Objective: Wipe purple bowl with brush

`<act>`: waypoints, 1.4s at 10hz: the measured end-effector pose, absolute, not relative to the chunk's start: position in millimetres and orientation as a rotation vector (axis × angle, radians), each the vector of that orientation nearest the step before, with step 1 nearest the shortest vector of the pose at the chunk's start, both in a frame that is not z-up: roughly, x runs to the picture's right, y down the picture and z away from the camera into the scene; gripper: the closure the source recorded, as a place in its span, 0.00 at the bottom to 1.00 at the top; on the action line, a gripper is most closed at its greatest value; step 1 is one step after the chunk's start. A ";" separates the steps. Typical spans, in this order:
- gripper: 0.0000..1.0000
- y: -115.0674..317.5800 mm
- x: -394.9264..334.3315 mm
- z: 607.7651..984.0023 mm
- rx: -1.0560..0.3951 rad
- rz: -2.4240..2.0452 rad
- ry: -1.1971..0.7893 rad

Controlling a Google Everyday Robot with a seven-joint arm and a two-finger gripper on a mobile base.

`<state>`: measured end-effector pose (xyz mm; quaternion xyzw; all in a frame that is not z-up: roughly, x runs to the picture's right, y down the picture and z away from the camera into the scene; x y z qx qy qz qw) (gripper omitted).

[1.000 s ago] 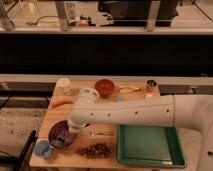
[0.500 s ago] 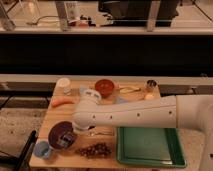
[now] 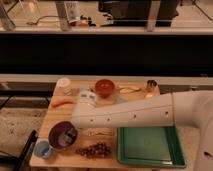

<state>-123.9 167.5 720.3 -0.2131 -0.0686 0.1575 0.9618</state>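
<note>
- Gripper [image 3: 71,132] is above the purple bowl [image 3: 54,131], at the end of the white arm [image 3: 130,114] that reaches in from the right.
- Cannot tell how wide its grip is.
- Brush [image 3: 66,138] is a dark and pale block at the gripper tip, inside the bowl.
- The purple bowl sits at the near-left of the wooden table [image 3: 50,112].
- Light-blue cup [image 3: 43,149] is just left of it, nearer.
- Orange-red bowl [image 3: 104,87] is at the far centre.
- Green tray [image 3: 147,145] is at the near right.
- Fork [image 3: 101,132] lies between the purple bowl and the tray.
</note>
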 end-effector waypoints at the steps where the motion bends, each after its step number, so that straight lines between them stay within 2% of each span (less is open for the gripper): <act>1: 1.00 165.3 -123.5 722.4 -0.420 0.314 -0.131; 7: 1.00 151.8 -147.1 726.4 -0.392 0.282 -0.165; 14: 1.00 141.0 -170.3 717.8 -0.411 0.251 -0.308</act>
